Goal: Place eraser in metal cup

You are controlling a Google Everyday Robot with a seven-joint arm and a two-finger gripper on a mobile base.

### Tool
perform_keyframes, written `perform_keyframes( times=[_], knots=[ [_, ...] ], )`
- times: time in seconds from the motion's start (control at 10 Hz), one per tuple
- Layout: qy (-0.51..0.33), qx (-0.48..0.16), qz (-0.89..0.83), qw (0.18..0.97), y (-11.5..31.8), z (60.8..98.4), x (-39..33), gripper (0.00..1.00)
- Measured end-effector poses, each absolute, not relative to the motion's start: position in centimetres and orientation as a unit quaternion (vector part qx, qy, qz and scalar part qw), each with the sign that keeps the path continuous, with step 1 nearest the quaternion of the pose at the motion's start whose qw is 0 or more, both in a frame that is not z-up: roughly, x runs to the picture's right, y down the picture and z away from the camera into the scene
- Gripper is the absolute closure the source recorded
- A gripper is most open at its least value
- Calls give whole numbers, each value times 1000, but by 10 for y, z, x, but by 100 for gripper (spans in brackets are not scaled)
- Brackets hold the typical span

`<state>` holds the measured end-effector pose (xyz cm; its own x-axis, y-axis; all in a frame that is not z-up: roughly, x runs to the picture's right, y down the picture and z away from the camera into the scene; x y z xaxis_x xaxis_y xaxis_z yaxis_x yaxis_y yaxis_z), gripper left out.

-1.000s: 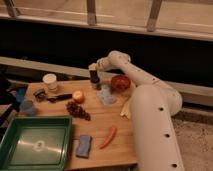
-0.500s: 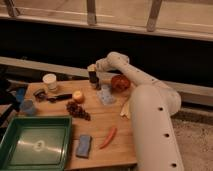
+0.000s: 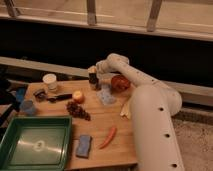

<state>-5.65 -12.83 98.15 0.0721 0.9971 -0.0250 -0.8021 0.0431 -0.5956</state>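
We see our white arm's gripper (image 3: 93, 75) reaching to the far edge of the wooden table (image 3: 102, 150), and we cannot tell whether it holds anything. A small dark block sits at the gripper tips, likely the black eraser (image 3: 93, 78), directly over the small grey metal cup (image 3: 93, 85); whether they touch we cannot tell.

Just to the side of the gripper, under the forearm, lies a round orange-brown bowl (image 3: 120, 82). Slightly nearer us than the gripper lies a crumpled piece of clear plastic. On the gripper's other side, close by, sits a small yellow-orange round fruit (image 3: 78, 96), with a black-handled tool (image 3: 59, 97) beyond it and a white paper cup (image 3: 50, 81) further along the back edge. A dark bunch of grapes (image 3: 78, 110) lies nearer us than the fruit.

Further out, a pale banana (image 3: 125, 109) rests beside the arm's thick white body (image 3: 152, 125). Well towards us lie a red-orange chilli pepper (image 3: 108, 137) and a blue-grey sponge pad (image 3: 84, 146). A green plastic tray (image 3: 20, 125) fills the near corner, with a small blue cup (image 3: 27, 107) beside its far edge.
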Motion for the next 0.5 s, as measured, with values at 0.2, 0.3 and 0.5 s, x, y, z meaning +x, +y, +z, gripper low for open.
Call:
perform_keyframes(
  times=[0.2, 0.3, 0.5],
  knots=[
    [-201, -239, 652, 691, -124, 983, -55, 82],
    [-199, -240, 653, 690, -123, 983, -54, 69],
    [-197, -240, 655, 689, -121, 982, -53, 50]
  ],
)
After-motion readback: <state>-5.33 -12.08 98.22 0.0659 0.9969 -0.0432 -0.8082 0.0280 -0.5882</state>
